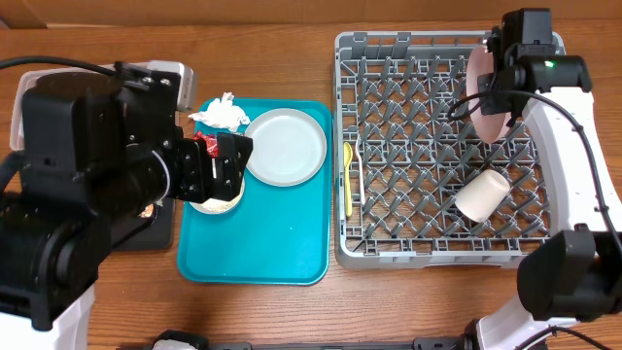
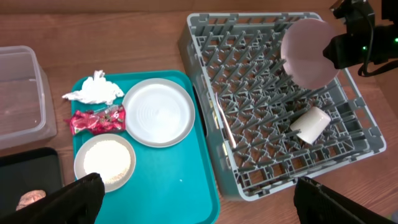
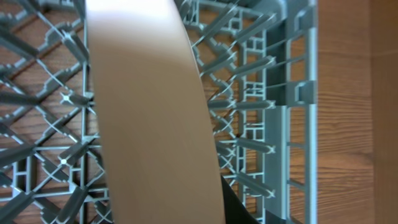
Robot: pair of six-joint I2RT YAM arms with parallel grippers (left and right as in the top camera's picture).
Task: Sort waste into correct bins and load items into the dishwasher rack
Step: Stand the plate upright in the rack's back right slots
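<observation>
Wooden table [image 1: 272, 39] under everything; my right gripper [image 1: 498, 89] is clamping the pale pink plate [image 1: 483, 97] on edge over the dishwasher rack's [image 1: 437, 255] far right corner, pegs lying straight below. Left gripper [image 1: 233, 165] is hovering wide open over the teal tray [image 1: 282, 243].

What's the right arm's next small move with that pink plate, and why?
Probably lower the pale pink round plate straight down until its edge seats between the pegs, then open. The right claw is shut on it, holding it on edge over the far right corner of the large grey plastic dishwasher rack. The white cup lies nearer, apart from that spot.
</observation>
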